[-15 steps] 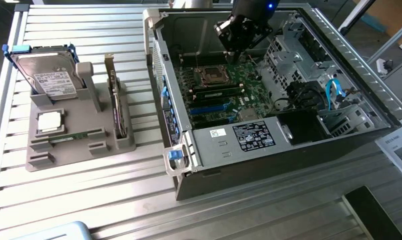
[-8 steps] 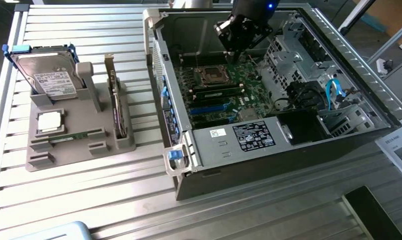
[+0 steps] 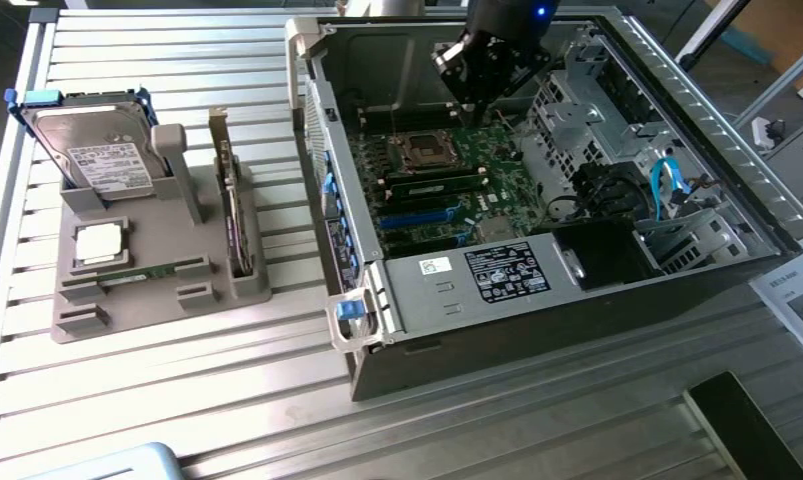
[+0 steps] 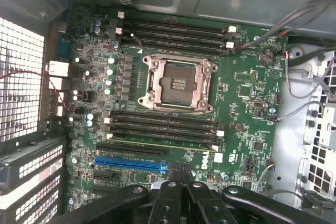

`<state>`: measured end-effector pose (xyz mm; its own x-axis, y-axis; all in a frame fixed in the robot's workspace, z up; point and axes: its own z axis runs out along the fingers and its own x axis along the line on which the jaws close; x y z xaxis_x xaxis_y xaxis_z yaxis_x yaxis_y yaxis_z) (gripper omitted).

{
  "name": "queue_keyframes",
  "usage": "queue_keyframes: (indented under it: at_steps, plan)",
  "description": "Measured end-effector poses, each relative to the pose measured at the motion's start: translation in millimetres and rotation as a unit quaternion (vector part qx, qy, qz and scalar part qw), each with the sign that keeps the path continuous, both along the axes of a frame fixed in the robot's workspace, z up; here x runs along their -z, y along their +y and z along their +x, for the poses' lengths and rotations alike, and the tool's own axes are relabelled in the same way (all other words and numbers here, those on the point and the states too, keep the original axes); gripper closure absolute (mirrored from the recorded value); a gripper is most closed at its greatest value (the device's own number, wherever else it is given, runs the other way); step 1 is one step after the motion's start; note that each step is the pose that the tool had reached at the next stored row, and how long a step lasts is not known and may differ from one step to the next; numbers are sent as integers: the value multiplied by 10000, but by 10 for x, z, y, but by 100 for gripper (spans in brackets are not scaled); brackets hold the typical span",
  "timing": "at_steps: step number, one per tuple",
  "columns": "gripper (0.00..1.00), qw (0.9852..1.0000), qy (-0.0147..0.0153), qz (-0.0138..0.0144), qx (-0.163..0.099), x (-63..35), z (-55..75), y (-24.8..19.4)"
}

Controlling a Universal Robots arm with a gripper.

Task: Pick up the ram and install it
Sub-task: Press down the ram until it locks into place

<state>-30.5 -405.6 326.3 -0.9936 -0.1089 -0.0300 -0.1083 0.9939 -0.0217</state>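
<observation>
- The pincer hangs inside the open computer case, above the motherboard, with its two fingers clenched together; in the wrist view nothing shows between the pincer's tips, so it looks empty
- The ram, as I judge it, is the loose green stick lying in the grey tray; it is well apart from the pincer, outside the case, towards the exterior view's left and lower down than the pincer
- Its long axis runs along the tray's near shelf, roughly across the exterior view and close to parallel with the memory slots on the board
- A second green stick already sits in a slot just below the pincer, beside the empty processor socket; in the wrist view this second green stick lies between the processor socket and the blue slot
- Between the pincer and the ram stands the case's side wall, so the straight way across is blocked and the way out is upwards
- Near the ram, farther from the pincer, a hard drive stands upright in the tray; a bracketed card stands on edge on the pincer's side of the ram, and a small square chip lies just beside it
- With one arm only, there is no nearer hand to choose
</observation>
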Motion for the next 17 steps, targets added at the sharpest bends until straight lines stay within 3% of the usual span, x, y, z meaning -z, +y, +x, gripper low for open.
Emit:
queue_keyframes:
  at_steps: [3,7,9,10,17]
  plan:
    - [89,9997,0,-2,232,0,0,0]
    - [89,9997,6,-3,255,0,0,0]
    - [89,9996,74,-5,255,-1,2,0]
    - [89,9996,94,-5,255,-1,1,0]
    - [89,9996,96,-7,255,-4,1,0]
